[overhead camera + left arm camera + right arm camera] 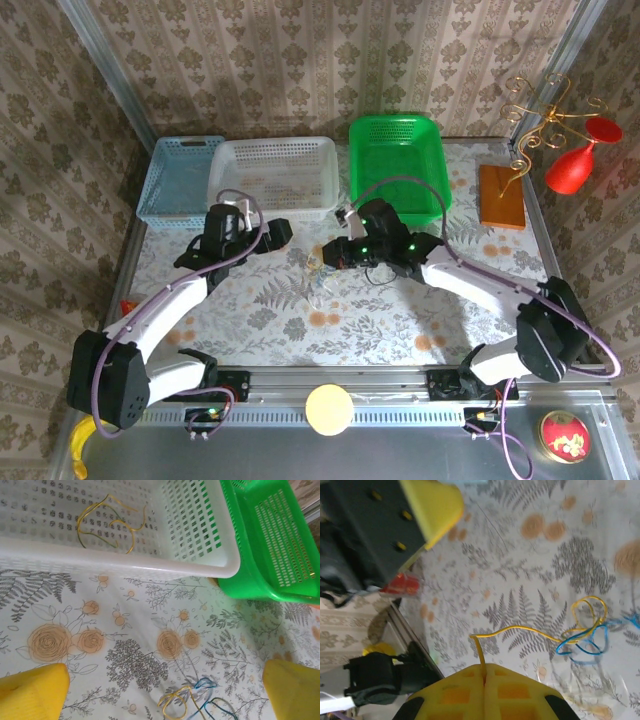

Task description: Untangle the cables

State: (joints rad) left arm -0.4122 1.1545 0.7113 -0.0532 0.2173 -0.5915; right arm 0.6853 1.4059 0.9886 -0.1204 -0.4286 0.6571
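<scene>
The cables (318,278) lie as a small tangle on the flowered cloth between the two grippers. In the right wrist view a yellow cord (530,630) runs from loops knotted with a blue cord (582,647) into my right gripper (484,670), which is shut on its end. My right gripper (333,256) sits just right of the tangle. My left gripper (164,674) hovers over the cloth with its jaws wide apart and nothing between them; the yellow and blue loops (192,702) lie just below it. Another yellow cord (107,522) rests inside the white basket (215,570).
Along the back stand a blue basket (178,182), the white basket (272,150) and a green basket (395,128). A wooden block (502,196) with a gold curly wire stand and a red glass (572,168) sits at the back right.
</scene>
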